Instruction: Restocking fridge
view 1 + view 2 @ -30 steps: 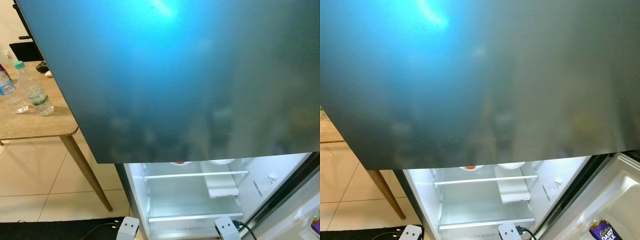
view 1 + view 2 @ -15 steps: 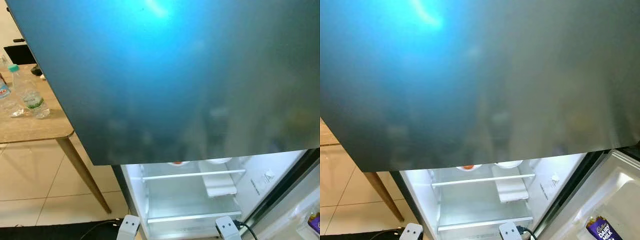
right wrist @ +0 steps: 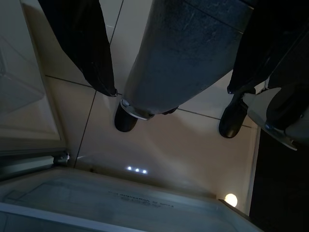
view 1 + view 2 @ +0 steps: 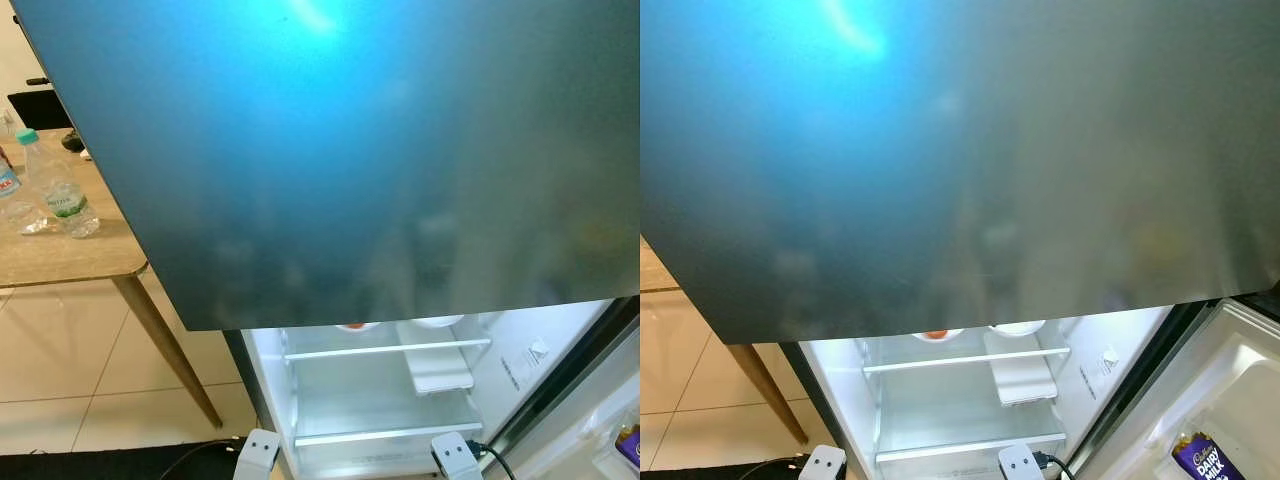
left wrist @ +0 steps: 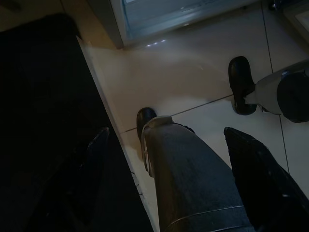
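Fridge open and lit; both arms hung idle at the robot's sides, nothing held.

The fridge [image 4: 400, 150] is faced close: its dark, glossy upper door is seen from above, and the lit white lower compartment [image 4: 380, 390] lies open below it, crossed by clear shelves [image 4: 385, 350] with two bowls at the back. Stock is judged to be the clear plastic water bottles [image 4: 58, 190], upright on the wooden table [image 4: 70, 255] to the robot's left, so the left arm is nearer. The left gripper [image 5: 164, 159] is pointed down at the pale floor tiles, fingers [image 5: 96, 159] spread wide, empty. The right gripper [image 3: 169, 58] likewise hangs open over the tiles. A purple chocolate wrapper [image 4: 1202, 462] sits in the open door's bin, at the right.
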{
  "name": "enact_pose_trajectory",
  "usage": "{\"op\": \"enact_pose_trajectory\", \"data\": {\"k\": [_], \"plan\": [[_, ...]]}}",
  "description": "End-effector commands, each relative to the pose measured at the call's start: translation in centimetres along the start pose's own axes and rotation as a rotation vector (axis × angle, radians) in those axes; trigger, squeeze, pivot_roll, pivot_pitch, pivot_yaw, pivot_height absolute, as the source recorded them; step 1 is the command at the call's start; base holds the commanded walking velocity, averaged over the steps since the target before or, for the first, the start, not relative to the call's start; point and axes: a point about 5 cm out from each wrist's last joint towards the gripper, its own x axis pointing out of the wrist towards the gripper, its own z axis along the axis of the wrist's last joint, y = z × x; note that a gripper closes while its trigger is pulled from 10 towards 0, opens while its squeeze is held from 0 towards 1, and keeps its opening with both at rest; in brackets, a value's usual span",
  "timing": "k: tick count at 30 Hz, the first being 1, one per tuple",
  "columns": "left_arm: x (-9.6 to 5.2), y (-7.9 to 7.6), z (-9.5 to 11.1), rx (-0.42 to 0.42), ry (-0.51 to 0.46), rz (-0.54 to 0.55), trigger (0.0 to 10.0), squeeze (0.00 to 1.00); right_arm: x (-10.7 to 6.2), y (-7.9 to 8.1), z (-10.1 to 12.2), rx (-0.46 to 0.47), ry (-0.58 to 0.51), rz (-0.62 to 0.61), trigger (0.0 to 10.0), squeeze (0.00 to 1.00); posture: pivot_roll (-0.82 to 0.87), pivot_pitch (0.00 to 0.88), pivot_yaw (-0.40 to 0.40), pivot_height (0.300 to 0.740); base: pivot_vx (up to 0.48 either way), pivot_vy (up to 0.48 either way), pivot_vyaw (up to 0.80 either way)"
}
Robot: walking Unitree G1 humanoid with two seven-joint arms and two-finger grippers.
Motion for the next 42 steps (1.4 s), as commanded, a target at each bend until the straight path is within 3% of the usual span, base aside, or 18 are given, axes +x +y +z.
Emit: {"op": "enact_pose_trajectory", "data": {"k": [1, 42], "plan": [[0.09, -0.24, 0.18, 0.001, 0.000, -0.007, 10.0, 0.00, 0.01, 0.15, -0.32, 0.015, 0.014, 0.000, 10.0, 0.00, -0.02, 0.000, 0.008, 0.740, 0.000, 0.000, 0.00], [0.07, -0.23, 0.03, -0.006, 0.001, -0.006, 10.0, 0.00, -0.01, 0.13, -0.38, 0.012, 0.016, -0.001, 10.0, 0.00, -0.02, 0.000, 0.006, 0.740, 0.000, 0.000, 0.00]]}}
